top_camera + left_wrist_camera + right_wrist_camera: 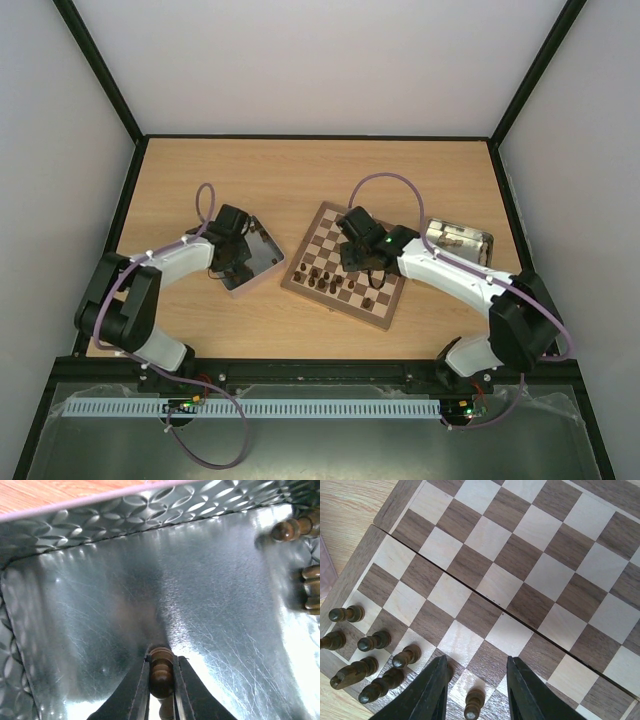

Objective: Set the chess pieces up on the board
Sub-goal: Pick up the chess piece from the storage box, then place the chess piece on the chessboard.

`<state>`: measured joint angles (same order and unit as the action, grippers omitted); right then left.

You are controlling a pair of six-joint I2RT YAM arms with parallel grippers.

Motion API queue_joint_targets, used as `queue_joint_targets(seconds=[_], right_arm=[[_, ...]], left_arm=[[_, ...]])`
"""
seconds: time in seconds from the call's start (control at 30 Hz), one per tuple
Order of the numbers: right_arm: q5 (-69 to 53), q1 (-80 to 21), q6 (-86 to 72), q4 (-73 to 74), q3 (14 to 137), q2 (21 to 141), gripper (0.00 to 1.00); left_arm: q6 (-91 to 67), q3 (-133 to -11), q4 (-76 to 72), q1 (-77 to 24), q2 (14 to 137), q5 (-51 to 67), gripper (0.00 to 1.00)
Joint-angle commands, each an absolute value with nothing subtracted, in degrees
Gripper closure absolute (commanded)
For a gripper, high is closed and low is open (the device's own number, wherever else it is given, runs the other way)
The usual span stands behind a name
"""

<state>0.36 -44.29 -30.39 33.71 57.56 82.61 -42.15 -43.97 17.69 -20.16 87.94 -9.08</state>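
The checked wooden board (345,265) lies mid-table, with several dark chess pieces (322,277) standing along its near side. My left gripper (161,667) is down in a shiny metal tray (250,258), shut on a brown chess piece (161,666). Two more pieces (295,527) lie at the tray's right edge. My right gripper (476,662) is open just above the board (520,565). A pawn (473,704) stands between its fingers, untouched. Several pieces (367,660) stand to its left.
A second metal tray (460,243) holding more pieces sits right of the board. The left tray's embossed wall (100,520) rises ahead of my left gripper. Black frame rails border the table.
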Motion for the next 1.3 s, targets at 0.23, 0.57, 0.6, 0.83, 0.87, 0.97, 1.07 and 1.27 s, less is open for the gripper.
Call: queue_joint_targets(seconds=[0.23, 0.57, 0.6, 0.83, 0.87, 0.97, 1.07, 1.27], right_arm=[[6.08, -44.56, -32.22, 31.38, 56.22, 78.27, 0.68], [24.91, -38.05, -46.21, 29.31, 49.1, 61.56, 0.67], [26.58, -36.73, -47.5, 29.34, 47.95, 59.23, 0.67], [39.62, -34.28, -54.57, 33.56, 44.74, 45.44, 0.61], [40.94, -34.28, -55.23, 34.25, 44.62, 44.17, 0.61], [43.95, -34.28, -56.45, 35.22, 44.19, 40.62, 0.61], [44.92, -34.26, -56.42, 34.7, 43.57, 38.39, 0.6], [44.01, -34.19, -55.99, 34.56, 43.14, 38.71, 0.6]], left_arm=[[-38.78, -46.73, 19.49, -23.16, 78.64, -12.26, 0.91], [-31.86, -60.76, 23.15, -43.87, 81.85, -10.45, 0.9], [-31.35, -62.57, 23.46, -46.3, 83.19, -10.41, 0.9], [-28.23, -74.46, 27.06, -57.85, 95.14, -8.14, 0.9], [-27.75, -76.03, 27.85, -58.93, 96.88, -7.91, 0.89], [-26.29, -80.43, 30.19, -61.54, 101.39, -6.21, 0.89], [-25.44, -83.73, 31.75, -62.85, 105.06, -3.74, 0.89], [-24.28, -88.36, 35.93, -64.34, 111.88, -0.75, 0.89]])
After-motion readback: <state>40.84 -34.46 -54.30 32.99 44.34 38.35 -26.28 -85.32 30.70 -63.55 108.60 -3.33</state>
